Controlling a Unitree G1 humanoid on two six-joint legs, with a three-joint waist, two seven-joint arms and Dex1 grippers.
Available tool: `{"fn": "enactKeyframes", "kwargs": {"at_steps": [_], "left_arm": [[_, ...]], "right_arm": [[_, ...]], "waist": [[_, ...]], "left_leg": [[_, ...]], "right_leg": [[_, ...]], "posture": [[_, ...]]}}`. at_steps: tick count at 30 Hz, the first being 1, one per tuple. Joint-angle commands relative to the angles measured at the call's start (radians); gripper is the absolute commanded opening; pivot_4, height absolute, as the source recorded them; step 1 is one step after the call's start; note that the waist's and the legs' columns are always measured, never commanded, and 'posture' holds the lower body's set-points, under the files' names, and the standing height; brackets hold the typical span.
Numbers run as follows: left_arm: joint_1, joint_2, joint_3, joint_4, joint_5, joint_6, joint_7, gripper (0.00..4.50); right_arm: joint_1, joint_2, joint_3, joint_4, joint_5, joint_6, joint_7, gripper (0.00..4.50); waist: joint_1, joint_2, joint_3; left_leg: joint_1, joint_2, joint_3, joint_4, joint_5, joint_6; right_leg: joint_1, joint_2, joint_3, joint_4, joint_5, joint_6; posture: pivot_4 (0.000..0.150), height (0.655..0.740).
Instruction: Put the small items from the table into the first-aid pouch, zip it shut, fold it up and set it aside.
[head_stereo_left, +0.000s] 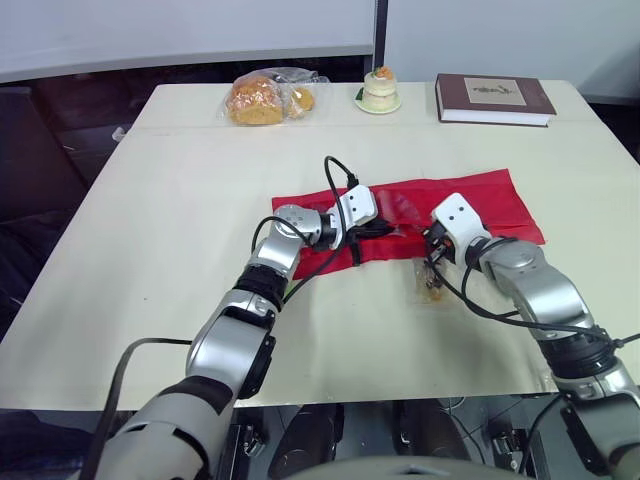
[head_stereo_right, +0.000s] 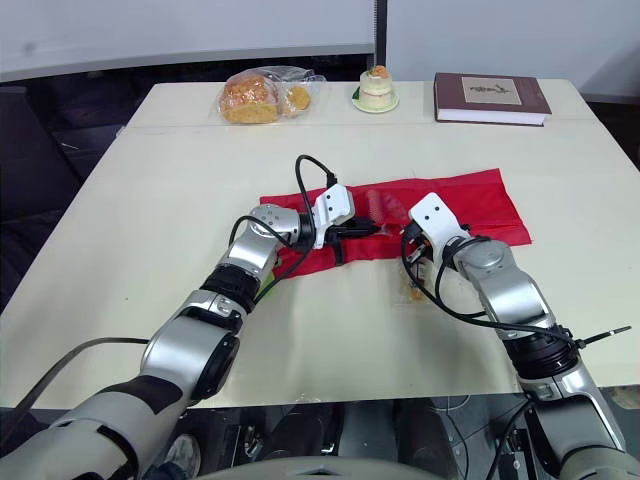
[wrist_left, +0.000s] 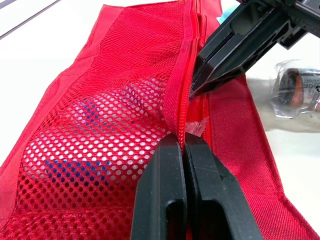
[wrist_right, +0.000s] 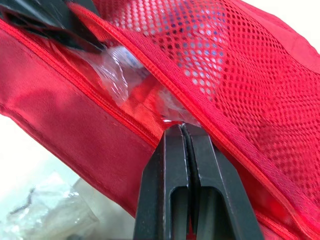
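Observation:
The red first-aid pouch (head_stereo_left: 480, 200) lies unfolded on the table, its mesh pocket (wrist_left: 100, 135) holding blue-and-white items. My left gripper (wrist_left: 184, 142) is shut on the pocket's zipper edge (wrist_left: 175, 115). My right gripper (wrist_right: 182, 131) comes from the other side and is shut inside the pocket opening a little further along, tips close to the left one's (head_stereo_left: 392, 232). A clear plastic wrapper (wrist_right: 117, 70) sticks out of the pocket opening. Another clear packet (head_stereo_left: 432, 280) lies on the table just in front of the pouch, under my right gripper (head_stereo_left: 432, 250).
A bag of bread (head_stereo_left: 265, 98), a small cake on a plate (head_stereo_left: 380, 90) and a brown book (head_stereo_left: 492, 98) stand along the table's far edge. Bare cream tabletop (head_stereo_left: 180, 230) surrounds the pouch.

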Motion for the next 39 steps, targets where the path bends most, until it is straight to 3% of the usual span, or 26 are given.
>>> {"fn": "enactKeyframes", "kwargs": {"at_steps": [1,13,28,35,39], "left_arm": [[-0.016,0.005,0.01,-0.026,-0.017,-0.017,0.001,0.0],[-0.016,0.001,0.007,-0.025,-0.016,-0.019,-0.001,0.0],[-0.018,0.003,0.008,-0.022,-0.015,-0.022,0.004,0.0],[-0.028,0.025,0.0,0.003,0.008,-0.06,0.015,0.0],[-0.045,0.032,0.012,0.026,-0.001,-0.061,0.019,0.0]], "right_arm": [[-0.024,0.007,-0.012,-0.034,-0.013,-0.02,0.002,0.03],[-0.043,0.061,0.012,0.042,-0.086,-0.145,-0.015,0.03],[-0.127,0.228,0.04,0.197,-0.136,-0.273,-0.027,0.03],[-0.069,0.161,-0.01,0.003,-0.065,-0.209,0.077,0.03],[0.023,0.076,-0.116,-0.217,0.076,-0.157,0.187,0.03]], "waist": [[0.0,0.0,0.0],[-0.001,0.0,0.0],[-0.004,0.0,0.0],[-0.002,0.0,0.0],[-0.001,0.0,0.0]], "left_leg": [[0.0,0.0,0.0,0.0,0.0,0.0],[0.0,0.0,0.0,0.0,0.0,0.0],[0.0,0.0,0.0,0.0,0.0,0.0],[0.0,0.0,0.0,0.0,0.0,0.0],[0.0,0.0,0.0,0.0,0.0,0.0]], "right_leg": [[0.0,0.0,0.0,0.0,0.0,0.0],[0.0,0.0,0.0,0.0,0.0,0.0],[0.0,0.0,0.0,0.0,0.0,0.0],[0.0,0.0,0.0,0.0,0.0,0.0],[0.0,0.0,0.0,0.0,0.0,0.0]], "posture": [[0.15,0.7289],[0.15,0.7289],[0.15,0.7289],[0.15,0.7289],[0.15,0.7289]]}}
